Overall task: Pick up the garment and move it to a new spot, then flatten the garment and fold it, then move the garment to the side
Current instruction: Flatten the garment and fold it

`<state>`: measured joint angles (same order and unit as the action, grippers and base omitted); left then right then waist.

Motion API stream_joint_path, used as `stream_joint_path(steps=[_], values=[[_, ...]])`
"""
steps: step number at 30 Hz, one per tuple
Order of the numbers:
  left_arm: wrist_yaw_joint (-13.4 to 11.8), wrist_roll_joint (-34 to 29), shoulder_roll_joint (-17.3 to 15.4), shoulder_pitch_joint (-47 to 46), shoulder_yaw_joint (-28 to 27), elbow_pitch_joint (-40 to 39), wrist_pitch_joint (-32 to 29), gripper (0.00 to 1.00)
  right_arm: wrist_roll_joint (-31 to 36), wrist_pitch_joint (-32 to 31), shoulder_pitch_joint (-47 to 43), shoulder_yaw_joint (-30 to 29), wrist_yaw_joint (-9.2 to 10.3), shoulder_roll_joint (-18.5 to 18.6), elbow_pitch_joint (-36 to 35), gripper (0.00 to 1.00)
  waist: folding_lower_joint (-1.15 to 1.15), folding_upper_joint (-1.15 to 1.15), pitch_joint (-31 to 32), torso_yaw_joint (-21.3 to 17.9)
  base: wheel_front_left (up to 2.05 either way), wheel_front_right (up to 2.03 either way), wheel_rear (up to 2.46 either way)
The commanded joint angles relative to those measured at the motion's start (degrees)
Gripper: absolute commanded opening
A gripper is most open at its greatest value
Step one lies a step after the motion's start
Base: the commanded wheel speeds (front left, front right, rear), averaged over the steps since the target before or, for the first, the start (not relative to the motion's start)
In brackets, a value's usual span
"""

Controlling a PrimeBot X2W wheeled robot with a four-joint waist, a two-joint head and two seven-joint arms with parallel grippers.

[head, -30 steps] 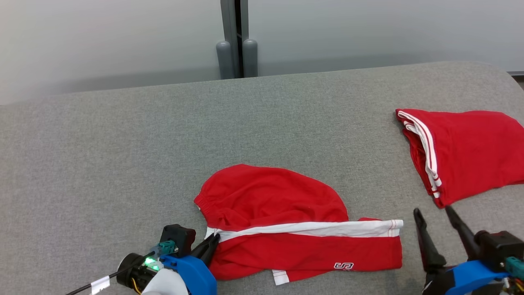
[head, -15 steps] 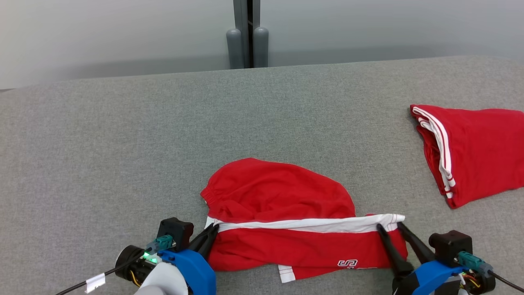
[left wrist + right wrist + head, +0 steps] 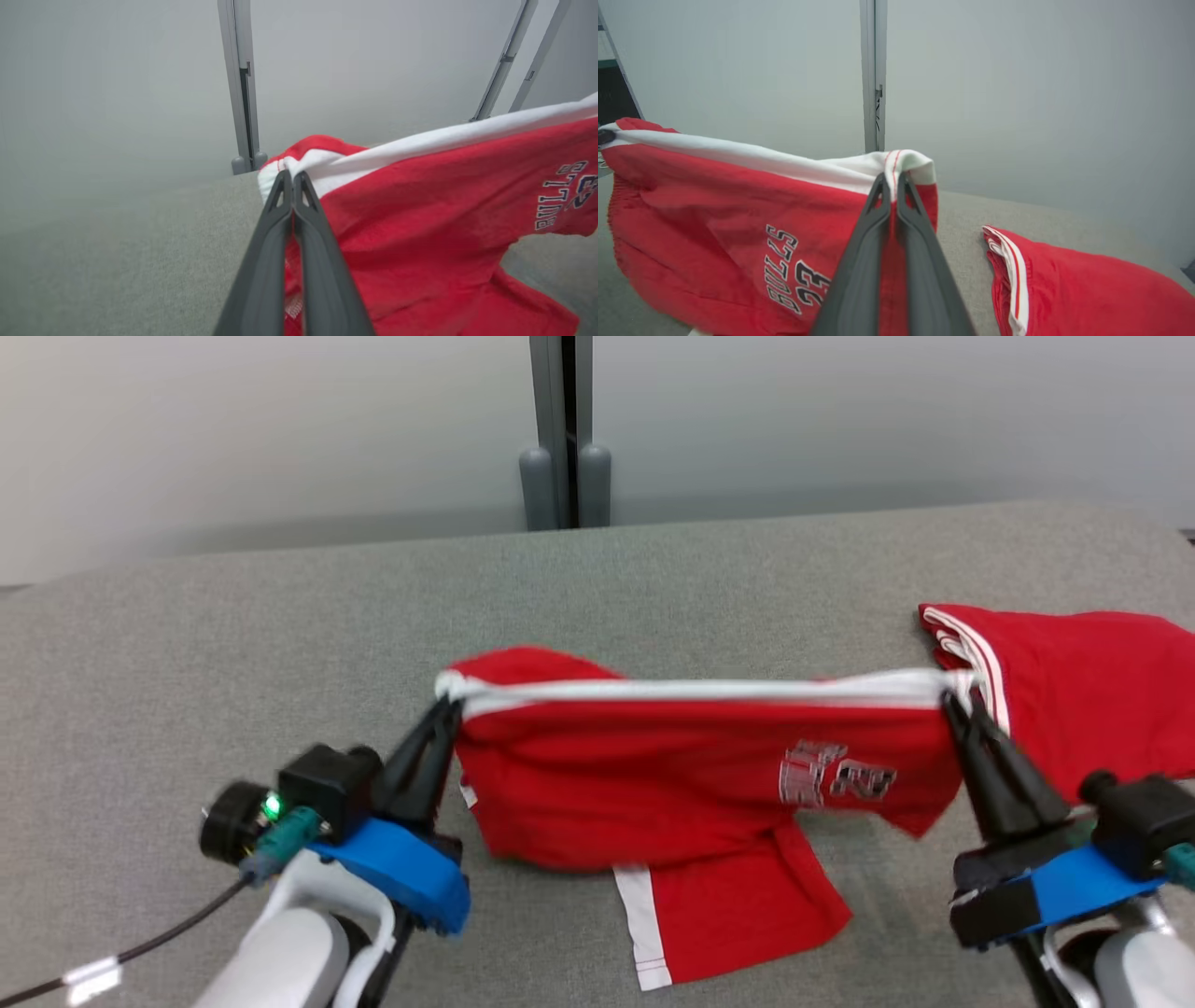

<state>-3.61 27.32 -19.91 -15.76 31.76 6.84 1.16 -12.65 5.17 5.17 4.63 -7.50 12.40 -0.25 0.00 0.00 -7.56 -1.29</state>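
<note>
Left gripper (image 3: 446, 709): fingers pressed together on the left corner of the garment (image 3: 691, 775), at its white-striped edge.

Garment: held up above the grey table (image 3: 233, 644). The striped edge is drawn nearly straight between the two grips. The body sags below and one leg droops low; contact with the table cannot be told.

Judged light, limp and without stiffness, so it is likely to swing and bunch. Two corners of one edge suit spreading it, though thin cloth may slip from narrow tips.

Right gripper (image 3: 950, 705): clamped on the opposite corner.

A second red garment (image 3: 1092, 691) lies folded near the right grip.
</note>
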Motion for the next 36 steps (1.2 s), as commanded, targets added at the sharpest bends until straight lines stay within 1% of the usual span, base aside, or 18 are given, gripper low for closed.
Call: stream_joint_path(steps=[1, 7, 11, 16, 19, 22, 24, 26, 29, 30, 33, 35, 36], values=[[-0.98, -0.88, -1.15, -1.8, -1.24, -2.75, 0.6, 0.0, 0.48, 0.45, 1.65, -0.43, 0.03, 1.35, -2.36, 0.0, 0.0, 0.0, 1.3, -0.38, 0.0, 0.0, 0.0], [-4.46, -3.14, -3.65, -5.19, -5.05, -14.23, 0.76, 0.0, 2.39, -1.16, 6.4, -4.55, 0.06, 4.12, -13.61, 0.0, 0.0, 0.0, 4.38, -0.77, 0.0, 0.0, 0.0], [-6.35, -4.69, -5.09, -7.01, -7.21, -20.91, 0.48, 0.0, 2.58, -3.64, 9.23, -6.87, 0.07, 5.46, -18.68, 0.0, 0.0, 0.0, 5.74, -0.83, 0.0, 0.0, 0.0], [-7.44, -4.6, -5.45, -8.51, -8.46, -24.49, -0.65, 0.0, 0.93, -5.88, 11.68, -6.83, 0.08, 6.15, -19.81, 0.0, 0.0, 0.0, 6.13, -0.73, 0.0, 0.0, 0.0], [-6.83, -3.59, -4.47, -9.66, -8.22, -23.81, -0.86, 0.0, -0.43, -6.45, 13.29, -5.95, 0.07, 5.91, -18.81, 0.0, 0.0, 0.0, 5.38, -0.62, 0.0, 0.0, 0.0], [-5.57, -2.12, -3.37, -12.21, -8.16, -20.43, -0.42, 0.0, -2.14, -6.2, 16.67, -5.06, 0.06, 6.0, -15.89, 0.0, 0.0, 0.0, 3.55, -0.63, 0.0, 0.0, 0.0], [-4.45, -1.05, -2.18, -15.53, -8.58, -16.48, 0.52, 0.0, -3.24, -5.77, 20.53, -3.85, 0.06, 6.16, -13.09, 0.0, 0.0, 0.0, 1.77, -0.7, 0.0, 0.0, 0.0], [-3.05, -0.05, -0.73, -19.7, -9.0, -10.82, 1.87, 0.0, -4.59, -5.08, 25.27, -2.92, 0.06, 6.14, -9.44, 0.0, 0.0, 0.0, -0.16, -0.62, 0.0, 0.0, 0.0], [-0.58, 1.33, 2.06, -26.88, -9.73, -0.96, 5.61, 0.0, -6.07, -3.16, 33.69, -1.82, 0.06, 5.52, -2.46, 0.0, 0.0, 0.0, -2.68, -0.63, 0.0, 0.0, 0.0], [-0.58, 1.33, 2.06, -26.88, -9.73, -0.96, 5.61, 0.0, -6.07, -3.16, 33.69, -1.82, 0.06, 5.52, -2.46, 0.0, 0.0, 0.0, -2.68, -0.63, 0.0, 0.0, 0.0], [2.89, 3.92, 5.93, -34.49, -10.89, 9.18, 10.04, 0.0, -7.46, -0.75, 42.69, 0.31, 0.06, 4.51, 5.75, 0.0, 0.0, 0.0, -4.54, -0.88, 0.0, 0.0, 0.0], [4.72, 5.0, 7.51, -38.61, -11.84, 16.35, 11.79, 0.0, -8.17, 1.33, 47.8, 1.81, 0.06, 3.43, 11.76, 0.0, 0.0, 0.0, -5.16, -1.1, 0.0, 0.0, 0.0], [5.21, 4.8, 8.0, -40.46, -11.98, 19.74, 12.37, 0.0, -8.6, 2.63, 50.21, 2.46, 0.06, 2.65, 14.71, 0.0, 0.0, 0.0, -5.38, -1.29, 0.0, 0.0, 0.0]])
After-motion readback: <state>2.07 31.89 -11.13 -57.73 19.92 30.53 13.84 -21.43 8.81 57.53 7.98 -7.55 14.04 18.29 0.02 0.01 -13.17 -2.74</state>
